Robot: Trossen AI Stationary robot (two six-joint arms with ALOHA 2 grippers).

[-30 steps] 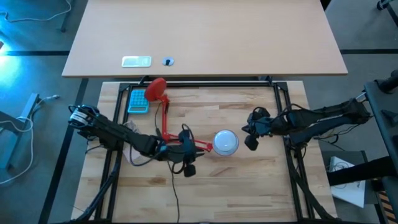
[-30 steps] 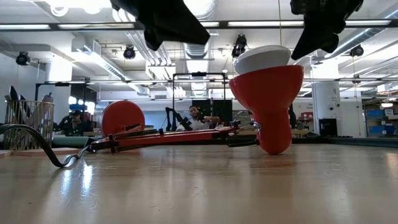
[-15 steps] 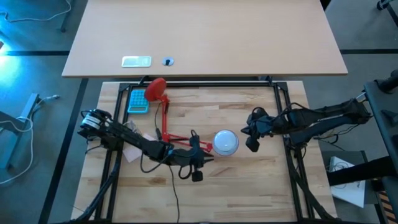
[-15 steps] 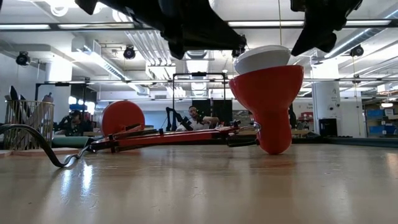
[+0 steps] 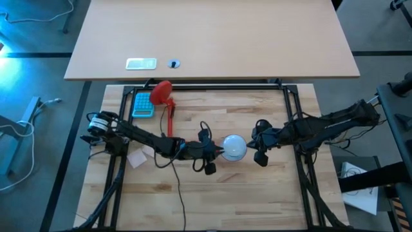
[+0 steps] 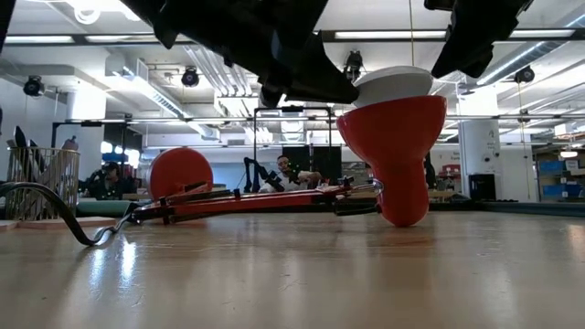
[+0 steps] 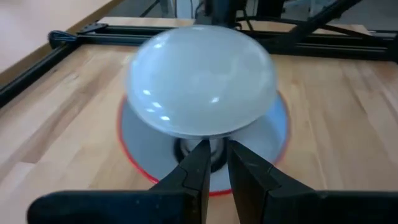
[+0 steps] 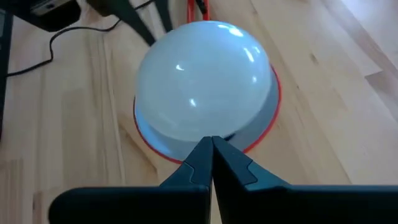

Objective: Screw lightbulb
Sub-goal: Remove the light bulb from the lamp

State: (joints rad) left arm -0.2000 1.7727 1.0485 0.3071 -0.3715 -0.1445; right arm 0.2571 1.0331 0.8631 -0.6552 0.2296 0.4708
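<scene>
The white lightbulb point(image 5: 234, 146) sits dome up in the red lamp shade point(image 6: 393, 146). The shade stands mouth up on its narrow end, on the table's middle. The bulb's neck point(image 7: 208, 149) goes down into the shade's socket. My left gripper point(image 5: 209, 162) is just left of the shade, its fingers point(image 7: 200, 163) all but shut, tips level with the bulb's neck. My right gripper point(image 5: 259, 154) is just right of the shade, shut, its tips point(image 8: 211, 144) at the shade's rim under the dome. My left gripper points slanting down from the table's left at the bulb's neck point(image 7: 214, 144) under the dome; I cannot tell whether the tips touch it. My right gripper points from the table's right at the shade's rim point(image 8: 186, 152); I cannot tell whether it touches.
The lamp's red arm point(image 6: 247, 196) lies on the table and runs to its round red base point(image 5: 161, 92) at the far left. A blue object point(image 5: 142, 104) lies beside the base. A black cable point(image 5: 179, 200) trails toward the near edge. Black frame rails point(image 5: 206, 84) border the table.
My left gripper has gone toward the table's right edge along the lamp's arm, up to the shade and the bulb. My right gripper has moved a little toward the near edge, closer to the shade. Lamp and bulb have stayed where they were.
</scene>
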